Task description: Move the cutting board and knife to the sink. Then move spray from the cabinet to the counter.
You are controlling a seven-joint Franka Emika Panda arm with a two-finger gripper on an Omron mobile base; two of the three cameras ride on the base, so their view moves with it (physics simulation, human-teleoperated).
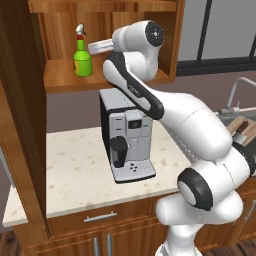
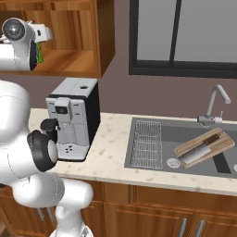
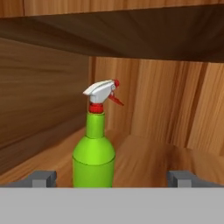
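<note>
The end effector (image 3: 112, 178) reaches into the cabinet (image 1: 60, 80) with its fingertips (image 3: 43, 178) spread wide apart, gripping nothing. Just beyond them the green spray (image 3: 93, 148) stands upright on the cabinet shelf, lined up left of the midpoint between the tips and not touched. Below the cabinet, a coffee machine (image 1: 126, 135) sits on the beige bench (image 1: 75, 170). Further right, the cutting board (image 2: 205, 146) lies tilted in the sink (image 2: 152, 159) with the knife (image 2: 200, 150) resting on top of it, beside the wire rack (image 2: 147, 143) and under the faucet (image 2: 216, 104).
</note>
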